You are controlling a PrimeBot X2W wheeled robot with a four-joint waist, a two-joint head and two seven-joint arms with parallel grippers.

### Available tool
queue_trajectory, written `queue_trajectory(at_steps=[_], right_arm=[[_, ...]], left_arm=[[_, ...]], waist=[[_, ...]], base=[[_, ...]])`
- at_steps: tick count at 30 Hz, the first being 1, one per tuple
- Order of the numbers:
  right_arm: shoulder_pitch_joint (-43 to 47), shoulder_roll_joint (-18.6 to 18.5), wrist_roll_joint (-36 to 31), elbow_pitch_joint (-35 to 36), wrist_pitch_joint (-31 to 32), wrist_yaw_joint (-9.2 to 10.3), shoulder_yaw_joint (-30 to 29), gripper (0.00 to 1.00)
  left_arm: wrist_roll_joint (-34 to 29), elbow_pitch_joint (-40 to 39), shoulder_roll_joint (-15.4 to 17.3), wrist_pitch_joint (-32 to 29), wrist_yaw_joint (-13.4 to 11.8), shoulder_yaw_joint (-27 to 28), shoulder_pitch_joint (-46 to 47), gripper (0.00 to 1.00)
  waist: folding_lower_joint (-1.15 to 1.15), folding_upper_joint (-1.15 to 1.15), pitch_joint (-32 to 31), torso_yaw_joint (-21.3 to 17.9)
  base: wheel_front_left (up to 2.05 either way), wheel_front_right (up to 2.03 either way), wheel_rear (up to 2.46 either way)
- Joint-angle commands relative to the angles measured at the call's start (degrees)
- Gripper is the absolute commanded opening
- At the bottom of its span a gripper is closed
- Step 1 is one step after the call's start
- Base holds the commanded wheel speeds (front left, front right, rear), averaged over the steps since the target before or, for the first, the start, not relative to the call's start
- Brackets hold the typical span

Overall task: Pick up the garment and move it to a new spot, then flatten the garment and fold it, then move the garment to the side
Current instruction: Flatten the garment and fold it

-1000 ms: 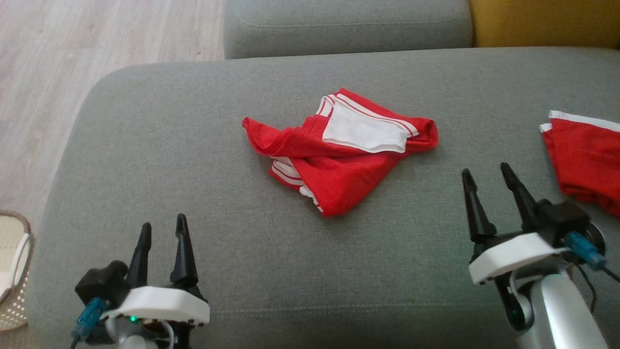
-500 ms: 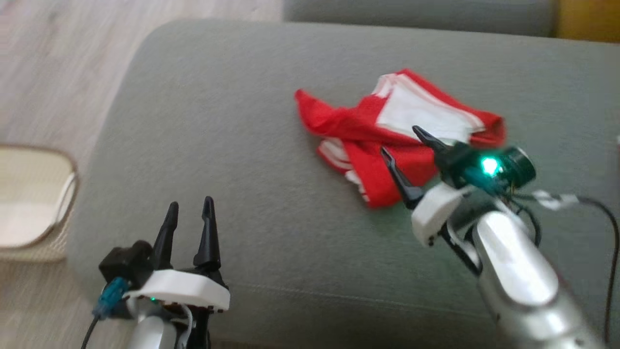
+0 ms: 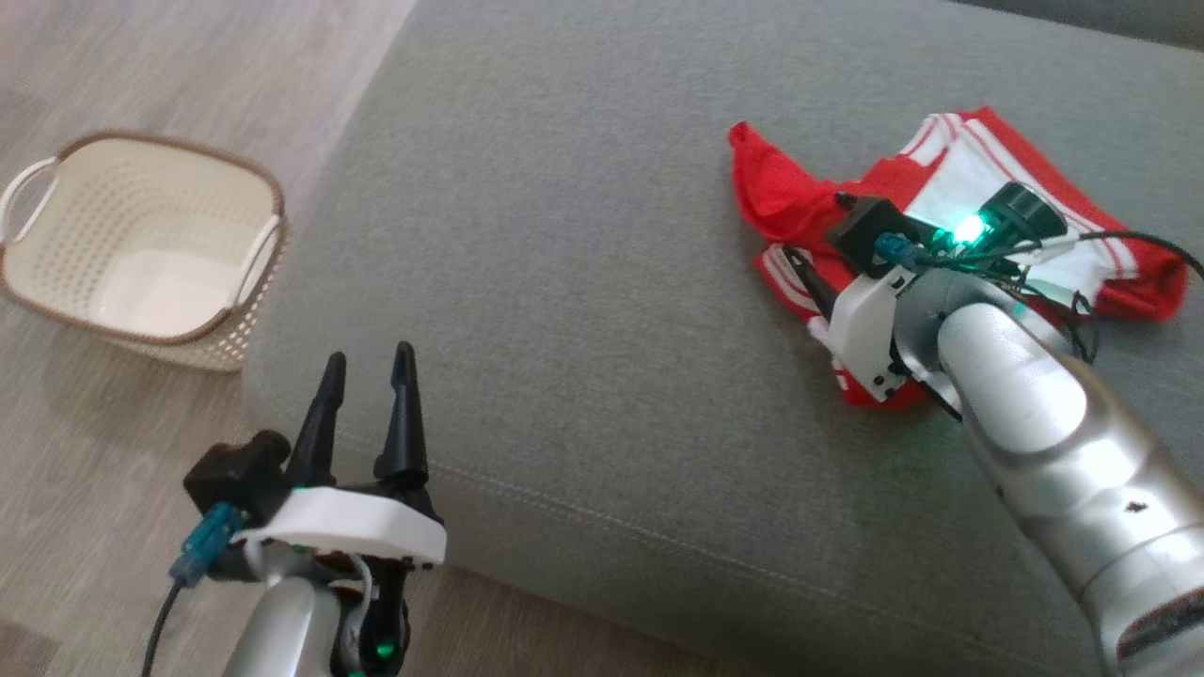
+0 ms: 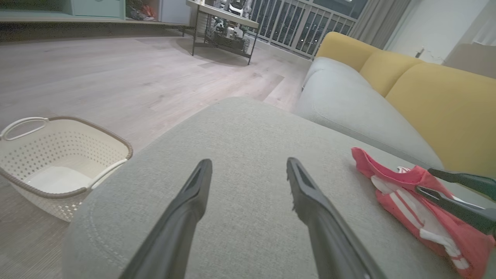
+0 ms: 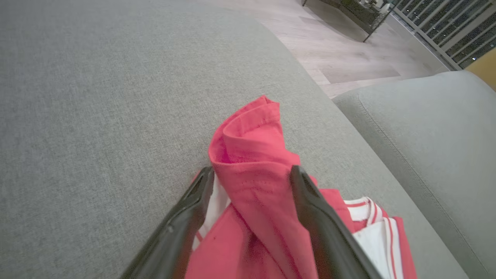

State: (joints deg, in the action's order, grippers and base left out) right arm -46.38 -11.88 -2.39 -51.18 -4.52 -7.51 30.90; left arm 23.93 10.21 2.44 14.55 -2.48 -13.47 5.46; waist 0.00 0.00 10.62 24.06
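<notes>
The garment (image 3: 777, 193) is red with white panels and stripes, and it lies crumpled on the grey sofa cushion (image 3: 564, 235) at the right of the head view. My right gripper (image 3: 815, 226) is down over its near left part. In the right wrist view, my right gripper (image 5: 252, 172) is open with its dark fingers on either side of a raised red fold of the garment (image 5: 248, 143). My left gripper (image 3: 370, 357) is open and holds nothing, hovering by the cushion's front left corner, well left of the garment (image 4: 403, 186).
A cream perforated basket (image 3: 273, 202) stands on the wood floor left of the sofa. Behind the cushion are a second grey seat (image 4: 348, 104) and yellow back cushions (image 4: 426, 89). A dark-legged table (image 4: 223, 23) stands far off across the floor.
The head camera has turned left and down, bringing the basket into view. My right arm has swung in from the front right onto the garment. My left gripper has moved a little.
</notes>
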Motion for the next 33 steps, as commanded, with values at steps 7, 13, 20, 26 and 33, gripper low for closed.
queue_trajectory(at_steps=[7, 13, 20, 26, 33], right_arm=[[-7.51, -0.3, -1.58, -7.08, -2.35, 0.02, 3.87, 1.0], [-10.43, 1.15, -2.44, -12.41, -3.98, 0.02, 3.95, 0.0], [-11.83, 3.22, -1.87, -12.88, -8.81, 0.02, 1.26, 0.0], [-7.99, 5.36, 4.47, -4.8, -10.4, 0.02, -1.56, 0.0], [3.39, -4.37, 13.33, 16.3, -10.46, 0.02, 1.26, 0.0]], left_arm=[[0.32, -2.02, 0.43, 0.45, 0.39, 3.37, 3.26, 1.0], [0.9, -2.35, 0.43, 0.45, 0.2, 3.14, 4.09, 1.0], [0.47, -2.14, 0.43, 0.45, 0.07, 3.88, 3.88, 1.0], [-0.34, -1.69, 0.43, 0.45, 0.15, 5.69, 2.83, 1.0], [-1.04, -1.86, 0.43, 0.45, 0.29, 6.55, 1.45, 1.0]], waist=[[0.0, 0.0, 1.75, 2.01], [0.0, 0.0, 2.49, 1.86], [0.0, 0.0, 1.12, -1.49], [0.0, 0.0, -3.0, -7.13], [0.0, 0.0, -6.79, -15.1]], base=[[0.0, 0.0, 0.0], [0.0, 0.0, 0.0], [0.0, 0.0, 0.0], [0.0, 0.0, 0.0], [0.0, 0.0, 0.0]])
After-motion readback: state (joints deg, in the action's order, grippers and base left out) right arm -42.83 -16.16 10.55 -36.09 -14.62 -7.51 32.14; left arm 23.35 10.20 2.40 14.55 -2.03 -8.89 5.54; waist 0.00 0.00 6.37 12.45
